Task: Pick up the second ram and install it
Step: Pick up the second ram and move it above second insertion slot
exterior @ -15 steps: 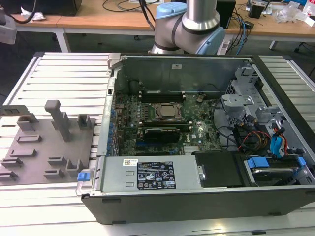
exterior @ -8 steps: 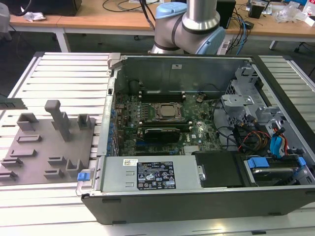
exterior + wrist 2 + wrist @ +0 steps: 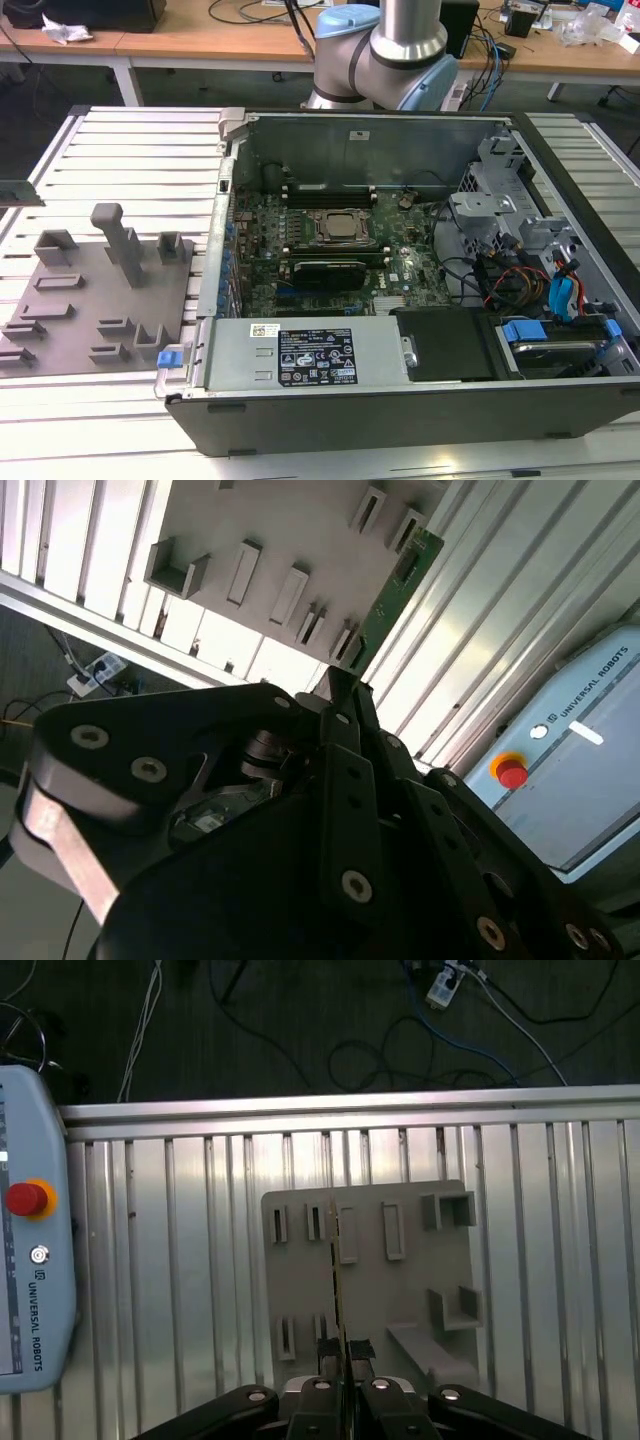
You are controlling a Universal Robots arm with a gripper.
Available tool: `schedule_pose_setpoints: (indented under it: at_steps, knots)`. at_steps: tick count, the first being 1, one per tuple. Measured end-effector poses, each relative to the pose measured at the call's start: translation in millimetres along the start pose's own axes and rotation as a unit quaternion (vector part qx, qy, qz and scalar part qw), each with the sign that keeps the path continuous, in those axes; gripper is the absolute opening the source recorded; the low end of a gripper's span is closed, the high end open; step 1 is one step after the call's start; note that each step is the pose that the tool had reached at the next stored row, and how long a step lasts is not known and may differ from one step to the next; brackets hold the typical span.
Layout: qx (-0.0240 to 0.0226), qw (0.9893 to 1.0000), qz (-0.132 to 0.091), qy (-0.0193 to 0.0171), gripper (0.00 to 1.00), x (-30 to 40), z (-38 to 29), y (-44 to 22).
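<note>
The second ram, a thin dark green memory stick [image 3: 396, 595], sits clamped in the closed black gripper [image 3: 340, 1348], long axis projecting straight ahead over the grey slotted plate [image 3: 405, 1295].

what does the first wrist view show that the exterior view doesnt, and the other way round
First wrist view's extras: the tool shut on the thin dark green memory stick, seen edge-on, and a pale grey pendant with a red button. Exterior view's extras: the open black computer case, its green motherboard and square silver processor. Shared: the grey plastic slotted plate on the ribbed aluminium table.
</note>
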State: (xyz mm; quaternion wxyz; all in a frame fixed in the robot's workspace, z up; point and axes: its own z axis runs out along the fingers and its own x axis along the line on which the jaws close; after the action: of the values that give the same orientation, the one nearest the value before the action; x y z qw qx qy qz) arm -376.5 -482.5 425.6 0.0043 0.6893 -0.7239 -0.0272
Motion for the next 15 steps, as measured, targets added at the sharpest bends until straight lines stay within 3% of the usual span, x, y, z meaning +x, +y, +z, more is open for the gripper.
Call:
schedule_pose_setpoints:
  at_steps: [3,15]
  knots:
    - [0.0000,1.0000,0.000,0.0000,0.14,-0.4,-10.9,0.5]
    - [0.0000,1.0000,0.000,0.0000,0.14,-1.4,-37.3,1.7]
